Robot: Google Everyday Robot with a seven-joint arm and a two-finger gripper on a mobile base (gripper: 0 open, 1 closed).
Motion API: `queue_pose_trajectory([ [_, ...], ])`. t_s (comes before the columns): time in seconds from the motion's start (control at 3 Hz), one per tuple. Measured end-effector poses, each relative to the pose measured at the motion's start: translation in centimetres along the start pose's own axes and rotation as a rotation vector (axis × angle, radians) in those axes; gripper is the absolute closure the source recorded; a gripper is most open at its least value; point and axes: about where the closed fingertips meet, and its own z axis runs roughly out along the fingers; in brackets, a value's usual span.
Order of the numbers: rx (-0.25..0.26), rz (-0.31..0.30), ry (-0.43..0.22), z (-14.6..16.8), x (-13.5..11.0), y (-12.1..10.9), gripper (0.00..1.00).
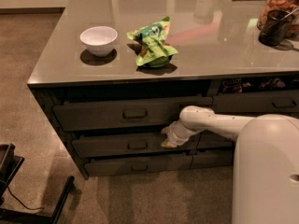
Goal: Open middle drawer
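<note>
Positioning judged active | gripper [167,140] sat lower centre, at middle drawer [107,146] right of handle [137,145]; clamp state opening | next required: hook handle, pull outward.

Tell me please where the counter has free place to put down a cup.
Free: the countertop between the green bag and the dark cup, and behind the white bowl. Crowded: far right corner. The gripper is below, at the middle drawer.
</note>
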Motion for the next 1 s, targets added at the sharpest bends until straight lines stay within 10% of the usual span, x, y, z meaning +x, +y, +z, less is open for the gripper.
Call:
queue_pose_trajectory([
  [0.33,-0.019,0.006,-0.005,0.0,0.2,0.4,0.11],
  [1.0,-0.069,0.073,-0.012,-1.9,1.9,4.8,0.0],
])
